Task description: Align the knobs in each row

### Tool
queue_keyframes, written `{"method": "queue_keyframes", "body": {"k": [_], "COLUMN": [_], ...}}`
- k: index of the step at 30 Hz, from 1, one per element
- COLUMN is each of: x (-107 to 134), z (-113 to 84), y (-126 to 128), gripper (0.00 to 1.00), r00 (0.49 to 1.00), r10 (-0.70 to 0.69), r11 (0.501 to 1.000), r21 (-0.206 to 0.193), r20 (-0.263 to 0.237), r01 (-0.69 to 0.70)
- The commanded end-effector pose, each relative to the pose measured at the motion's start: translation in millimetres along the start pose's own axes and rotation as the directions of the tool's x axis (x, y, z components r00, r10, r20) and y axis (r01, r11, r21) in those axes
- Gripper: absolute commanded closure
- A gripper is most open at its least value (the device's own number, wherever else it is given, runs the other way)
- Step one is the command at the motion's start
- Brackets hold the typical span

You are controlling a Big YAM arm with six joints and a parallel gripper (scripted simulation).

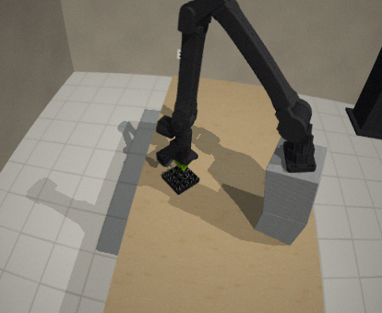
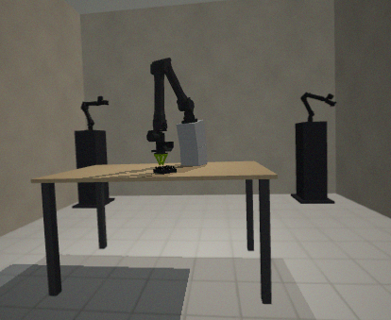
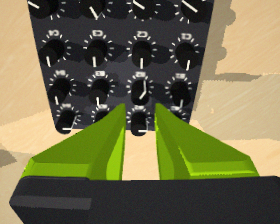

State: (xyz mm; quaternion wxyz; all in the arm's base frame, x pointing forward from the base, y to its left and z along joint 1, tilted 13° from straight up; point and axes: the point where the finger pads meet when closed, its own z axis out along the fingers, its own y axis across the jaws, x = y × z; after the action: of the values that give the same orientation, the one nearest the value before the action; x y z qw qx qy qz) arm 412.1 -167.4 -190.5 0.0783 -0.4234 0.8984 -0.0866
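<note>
A black six-joint arm (image 1: 191, 66) (image 2: 159, 96) arches high from a gray pedestal block (image 1: 289, 193) (image 2: 192, 143) and drops its forearm almost straight down, bringing its gripper (image 1: 182, 168) (image 2: 161, 163) (image 3: 140, 112) over the knob box (image 1: 183, 179) (image 2: 164, 170) (image 3: 118, 62). The green fingers stand narrowly apart with nothing gripped, their tips framing knob A2 (image 3: 138, 125) in the wrist view. There, the left finger partly hides knob A3 (image 3: 102, 116), while knob B2 (image 3: 139, 91) shows a line unlike its row neighbors'. The box sits on the wooden table (image 1: 213, 274) (image 2: 124, 174), near its left edge from above, the pedestal well to the right. Beyond the table, smaller arms top dark stands at far left (image 2: 91, 167) and far right (image 2: 312, 160).
</note>
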Motion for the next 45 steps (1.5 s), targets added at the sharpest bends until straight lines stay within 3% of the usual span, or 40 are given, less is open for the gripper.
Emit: {"method": "queue_keyframes", "body": {"k": [1,25,45], "x": [-3.1,-3.9,-5.3], "z": [5.0,5.8,18.1], "y": [6.7,4.3,-0.3], "gripper": [0.81,0.81,0.81], "r00": [1.000,1.000,1.000], "r10": [-0.003,-0.003,-0.003], "r11": [1.000,1.000,1.000], "r21": [-0.008,-0.003,0.004], "r20": [0.003,0.005,0.007], "r01": [0.003,0.003,0.003]}}
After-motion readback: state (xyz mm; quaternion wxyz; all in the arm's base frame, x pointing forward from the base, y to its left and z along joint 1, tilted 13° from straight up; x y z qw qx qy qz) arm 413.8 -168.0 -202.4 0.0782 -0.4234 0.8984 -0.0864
